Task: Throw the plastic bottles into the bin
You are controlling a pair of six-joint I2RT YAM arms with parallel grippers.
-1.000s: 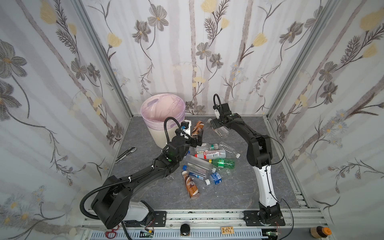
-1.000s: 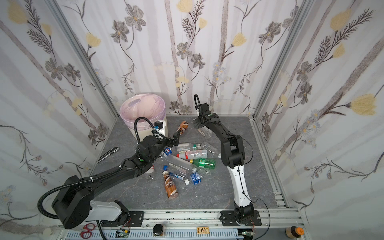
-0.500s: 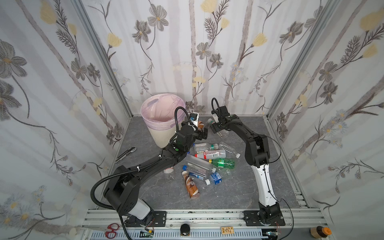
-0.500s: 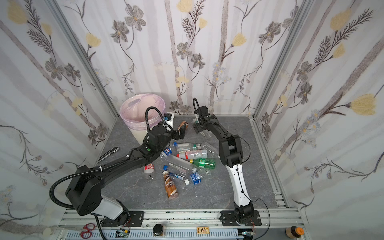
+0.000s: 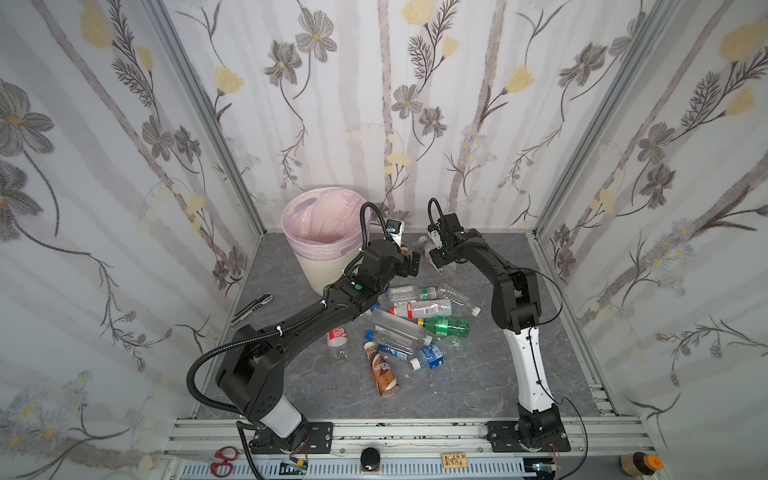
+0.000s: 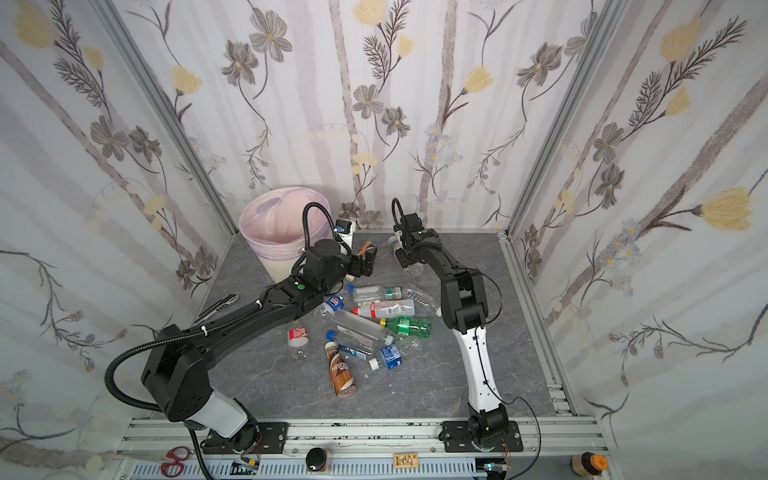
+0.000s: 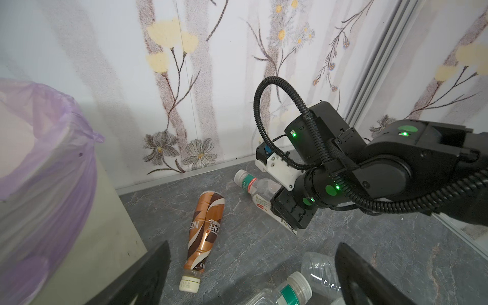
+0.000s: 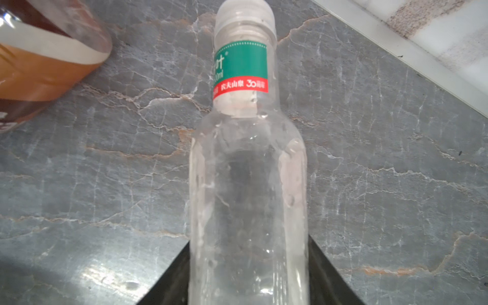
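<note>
Clear bottle (image 8: 248, 171) lies on the floor (image 8: 105, 184), body pinched in the jaws of the right gripper (image 8: 248, 244), cap pointing away from it, likely for a lift to the bin (image 5: 320, 271) beside the left gripper (image 7: 252, 248), which hangs spread wide behind a brown bottle (image 7: 206, 227)

Pale floral-papered walls (image 5: 365, 83) meet at aluminium corner posts (image 5: 202, 104) above a grey, marble-veined floor (image 5: 457, 386).
</note>
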